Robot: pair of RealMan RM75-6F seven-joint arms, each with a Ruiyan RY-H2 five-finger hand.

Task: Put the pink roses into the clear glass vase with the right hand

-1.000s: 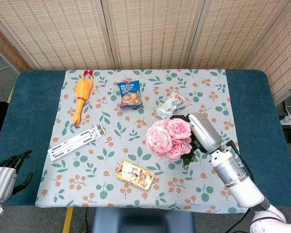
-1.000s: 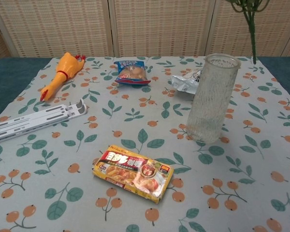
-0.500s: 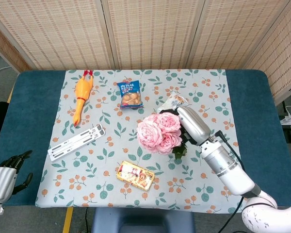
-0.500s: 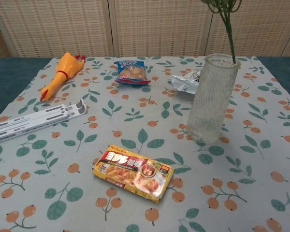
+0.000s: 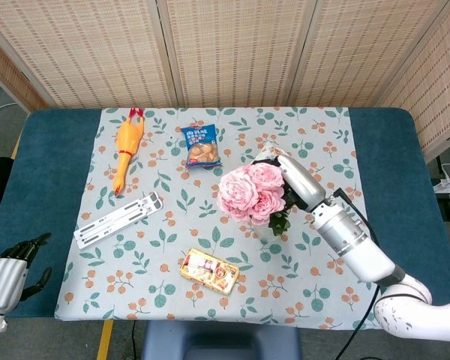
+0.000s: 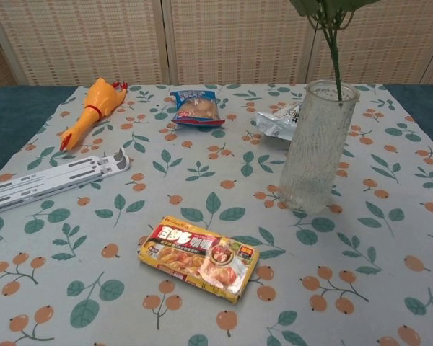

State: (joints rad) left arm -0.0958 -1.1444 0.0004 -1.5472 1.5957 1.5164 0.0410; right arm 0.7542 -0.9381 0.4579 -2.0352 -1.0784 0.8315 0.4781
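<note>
A bunch of pink roses [image 5: 251, 193] is held by my right hand [image 5: 301, 181], which grips the stems just right of the blooms. The chest view shows the green stem [image 6: 333, 54] hanging straight down, its tip just inside the mouth of the clear glass vase [image 6: 316, 148]. The vase stands upright on the right half of the cloth. From the head camera the blooms cover the vase. My left hand [image 5: 13, 268] hangs beside the table's near left corner, fingers apart and holding nothing.
On the floral cloth [image 5: 172, 247] lie a yellow rubber chicken [image 5: 126, 144], a blue snack bag [image 5: 201, 146], a white folding stand [image 5: 118, 219] and a yellow food box [image 6: 200, 258]. A silver packet [image 6: 276, 122] lies just behind the vase.
My right hand has carried the roses to the left and away from me. The stem has come over the vase and dropped until its tip entered the mouth. The left hand is still.
</note>
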